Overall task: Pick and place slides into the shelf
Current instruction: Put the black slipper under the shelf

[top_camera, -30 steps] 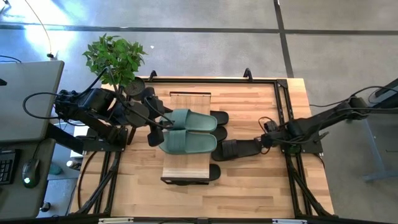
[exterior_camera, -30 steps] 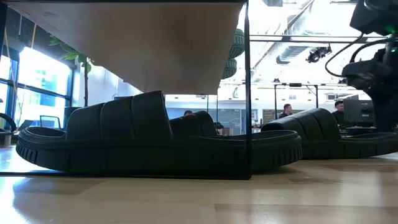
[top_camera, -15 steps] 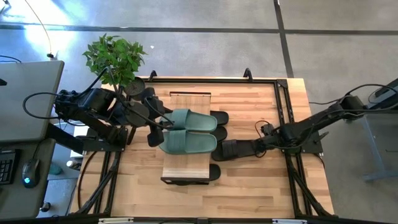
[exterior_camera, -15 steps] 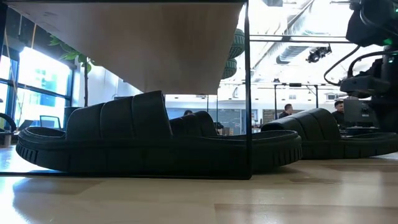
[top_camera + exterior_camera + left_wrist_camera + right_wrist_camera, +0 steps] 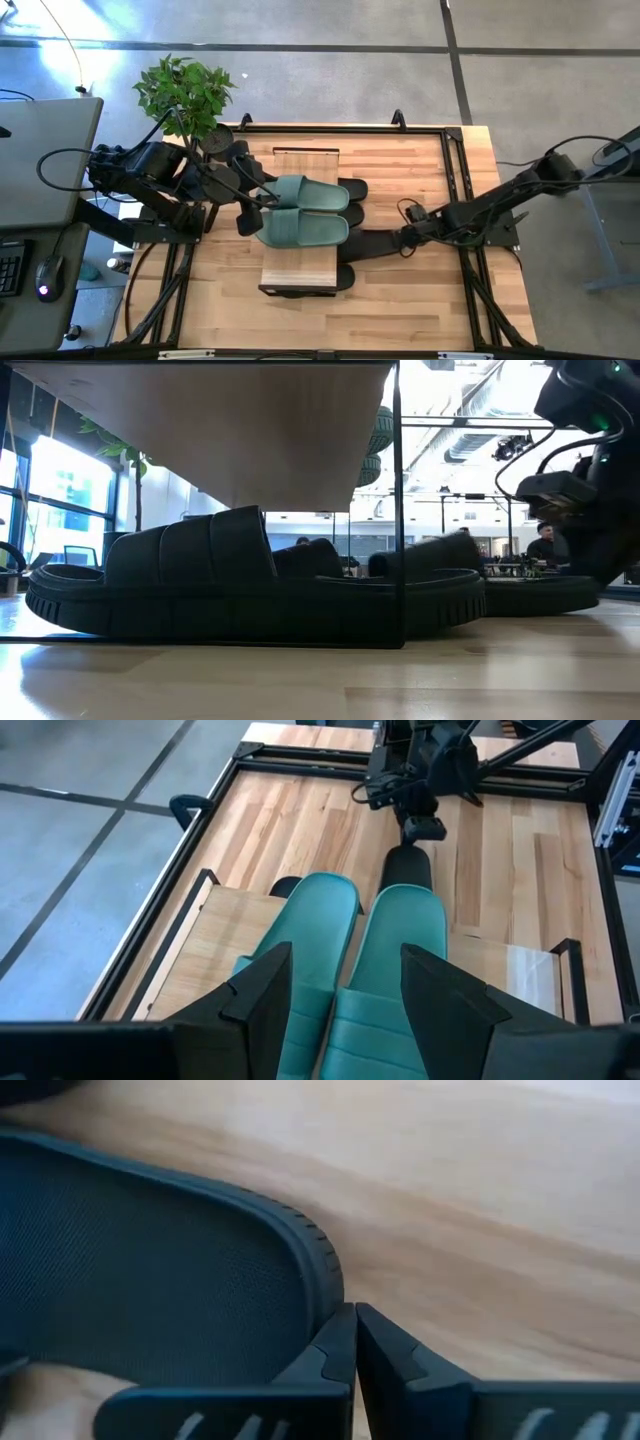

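I am seeing my right end effector (image 5: pixel 355 1342) pushing, fingers shut, against a black slide's (image 5: pixel 150 1270) heel rim just beside the shelf (image 5: pixel 300 275); left end effector (image 5: pixel 345 982) hanging wide over green slides (image 5: pixel 360 950).

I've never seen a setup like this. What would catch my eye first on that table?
Probably the pair of sage green slides lying side by side on top of the low wooden shelf in the middle of the table. Next, the right gripper, fingers shut, presses against the heel of a black slide at the shelf's right side, while the left gripper hangs open at the green pair's other end.
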Action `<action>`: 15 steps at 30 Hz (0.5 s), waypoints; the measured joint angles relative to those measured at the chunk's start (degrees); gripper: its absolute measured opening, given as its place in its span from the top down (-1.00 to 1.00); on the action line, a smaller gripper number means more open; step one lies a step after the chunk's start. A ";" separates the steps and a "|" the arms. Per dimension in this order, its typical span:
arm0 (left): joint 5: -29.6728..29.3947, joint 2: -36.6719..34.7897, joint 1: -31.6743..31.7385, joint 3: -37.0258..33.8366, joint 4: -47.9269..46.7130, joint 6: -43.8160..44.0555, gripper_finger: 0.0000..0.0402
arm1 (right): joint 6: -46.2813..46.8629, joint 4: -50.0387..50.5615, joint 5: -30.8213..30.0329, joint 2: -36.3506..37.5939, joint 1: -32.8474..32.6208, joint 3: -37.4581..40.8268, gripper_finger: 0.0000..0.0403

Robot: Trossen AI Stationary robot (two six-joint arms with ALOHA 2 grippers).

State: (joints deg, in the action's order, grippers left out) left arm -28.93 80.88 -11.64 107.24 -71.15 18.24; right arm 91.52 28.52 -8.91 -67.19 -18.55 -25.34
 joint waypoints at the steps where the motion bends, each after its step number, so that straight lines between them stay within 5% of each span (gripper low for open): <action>1: 0.00 0.00 0.00 0.00 -0.03 0.02 0.14 | -0.21 -1.47 0.06 -0.64 0.00 0.00 1.00; 15: 0.00 -0.02 -0.01 0.00 -0.64 0.02 0.14 | -3.54 -13.80 0.99 -6.59 0.00 -0.02 1.00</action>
State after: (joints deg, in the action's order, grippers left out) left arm -28.93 80.86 -11.65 107.24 -71.79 18.26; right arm 87.98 14.73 -7.92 -73.78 -18.55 -25.36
